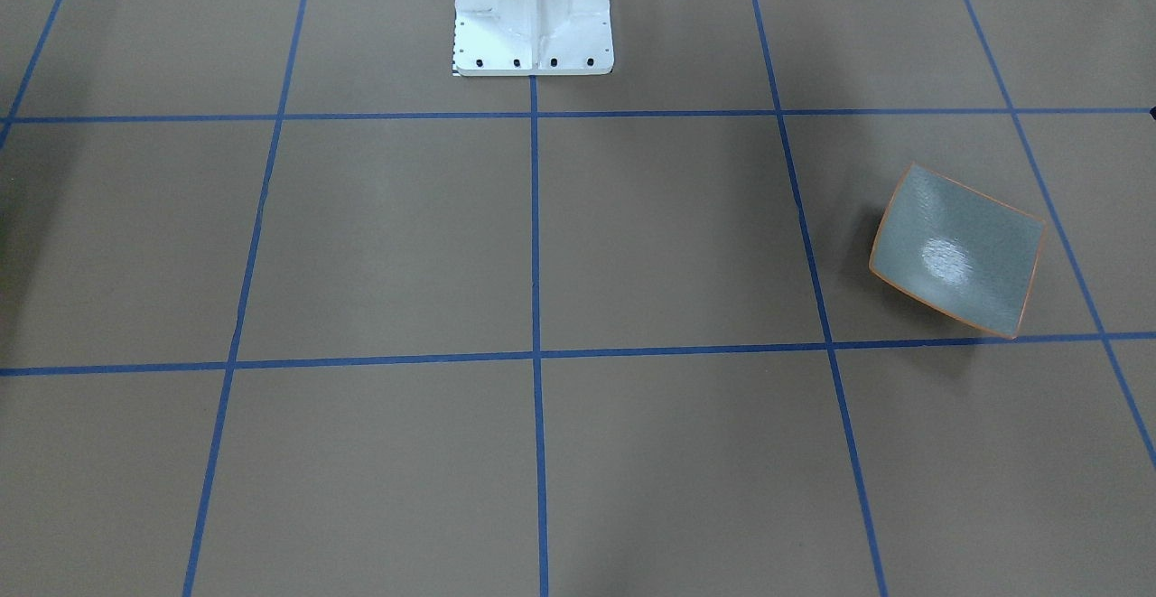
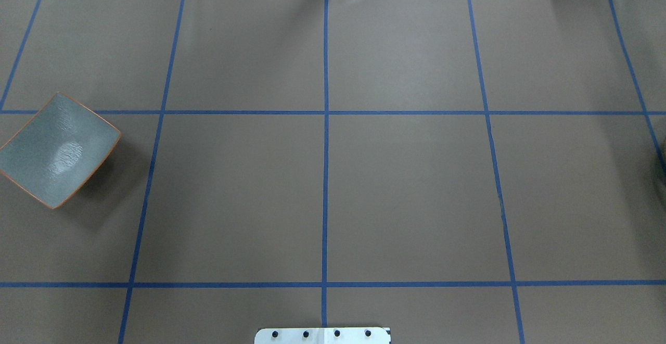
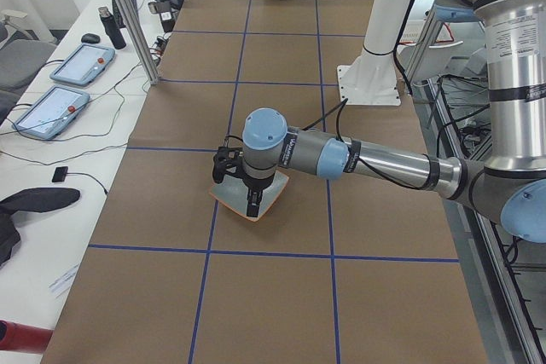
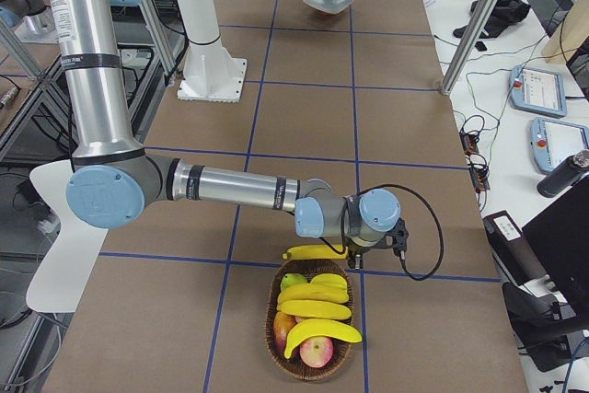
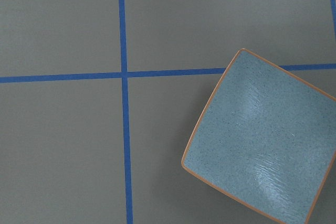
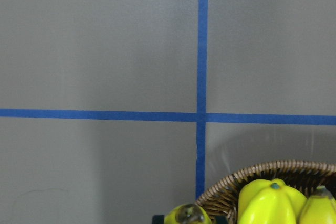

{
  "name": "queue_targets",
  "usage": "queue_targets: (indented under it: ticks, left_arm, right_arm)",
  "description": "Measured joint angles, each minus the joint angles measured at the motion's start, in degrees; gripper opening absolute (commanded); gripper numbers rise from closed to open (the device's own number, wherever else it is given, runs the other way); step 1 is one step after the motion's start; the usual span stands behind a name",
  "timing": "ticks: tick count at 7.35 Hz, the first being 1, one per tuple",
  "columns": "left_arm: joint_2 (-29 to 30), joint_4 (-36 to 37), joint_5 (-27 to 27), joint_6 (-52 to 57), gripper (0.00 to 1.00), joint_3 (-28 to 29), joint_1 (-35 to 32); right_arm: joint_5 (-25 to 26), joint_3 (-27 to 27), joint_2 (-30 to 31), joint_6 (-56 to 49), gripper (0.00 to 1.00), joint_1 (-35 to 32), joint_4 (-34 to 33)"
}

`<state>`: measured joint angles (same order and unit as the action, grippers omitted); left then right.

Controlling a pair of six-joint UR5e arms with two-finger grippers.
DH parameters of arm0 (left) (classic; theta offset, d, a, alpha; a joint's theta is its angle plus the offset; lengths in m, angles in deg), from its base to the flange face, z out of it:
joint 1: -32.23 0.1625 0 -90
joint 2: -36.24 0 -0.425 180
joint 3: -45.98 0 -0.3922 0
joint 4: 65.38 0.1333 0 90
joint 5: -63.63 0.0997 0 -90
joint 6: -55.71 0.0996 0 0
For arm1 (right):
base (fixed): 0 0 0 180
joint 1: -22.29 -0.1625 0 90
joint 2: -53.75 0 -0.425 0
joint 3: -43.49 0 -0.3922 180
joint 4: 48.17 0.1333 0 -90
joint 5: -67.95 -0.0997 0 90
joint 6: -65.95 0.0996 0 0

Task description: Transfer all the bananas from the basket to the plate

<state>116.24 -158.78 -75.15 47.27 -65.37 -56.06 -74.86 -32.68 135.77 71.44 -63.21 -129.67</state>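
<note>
The plate (image 1: 957, 249) (image 2: 54, 149) (image 5: 262, 145) is a square grey-green dish with an orange rim, and it lies bare. In the exterior left view my left gripper (image 3: 250, 202) hangs over the plate (image 3: 271, 199); I cannot tell whether it is open or shut. At the table's other end the basket (image 4: 313, 370) holds yellow bananas (image 4: 314, 308) (image 6: 268, 200). One banana (image 4: 313, 251) is held level above the basket's far rim, in my right gripper (image 4: 354, 260). The gripper is closed on it. Of that banana, only the tip (image 6: 186, 216) shows in the right wrist view.
Apples (image 4: 317, 352) share the basket with the bananas. The white robot pedestal (image 1: 533, 14) stands at the table's middle, on the robot's side. Blue tape lines grid the brown table. Tablets and cables (image 4: 543, 89) lie on a side bench along the table's far edge.
</note>
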Motion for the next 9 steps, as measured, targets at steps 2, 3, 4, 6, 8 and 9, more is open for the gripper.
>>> queue_targets:
  ticks: [2,3,4,6,8,9]
  left_arm:
    - [0.64,0.13,0.00,-0.19,1.00,0.21,0.13]
    - [1.38,0.17,-0.06,-1.59,1.00,0.45,0.20]
    - [2.61,0.17,-0.64,-4.34,1.00,0.62,0.42]
    - [6.20,0.09,-3.62,-11.59,1.00,0.76,2.18]
    - [10.99,-1.01,-6.21,-19.52,1.00,0.56,6.15]
    - [13.48,-2.08,-6.77,-23.43,1.00,0.46,8.32]
  right_arm:
    - [-5.27,-0.50,-1.84,2.62,0.00,-0.19,-2.21]
    - [-7.59,-1.70,-2.46,6.38,0.00,-0.10,-2.41]
    - [-9.49,-3.78,-3.05,11.79,0.00,0.27,-2.32]
    - [-11.94,-7.90,-5.52,22.89,0.00,2.41,-2.04]
    - [-12.87,-11.98,-9.06,33.33,0.00,7.02,-1.93]
    - [-12.97,-14.01,-10.85,37.83,0.00,9.72,-1.92]
